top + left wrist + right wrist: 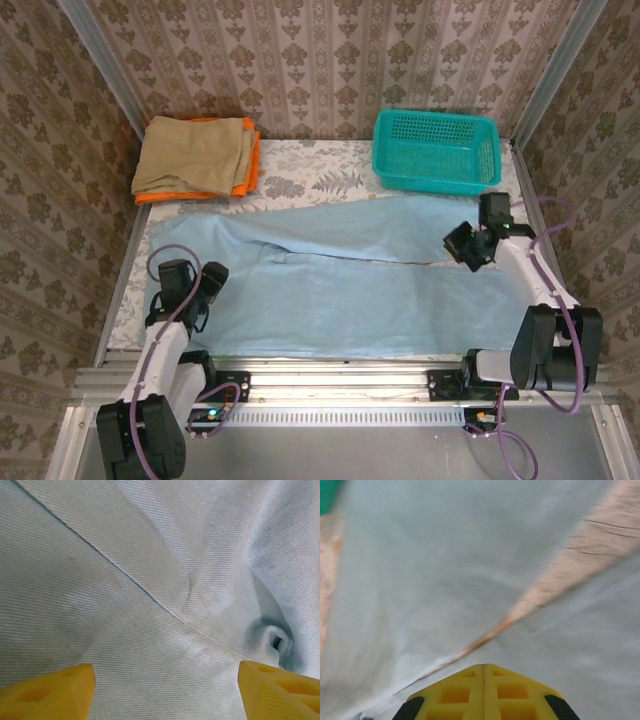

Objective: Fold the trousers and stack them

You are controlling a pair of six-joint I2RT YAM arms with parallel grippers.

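Left gripper (165, 686): fingers spread, waist right below
Right gripper (484, 680): pinched together, over the leg split
Trousers (360, 295): your long axis runs between both

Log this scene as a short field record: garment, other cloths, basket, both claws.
trousers: pale blue, spread flat along the table, not yet folded
left claw: open, close over the trousers' left end
right claw: shut, above the split between the two legs
folded cloths: tan on top of orange, far left corner
basket: teal, far right corner
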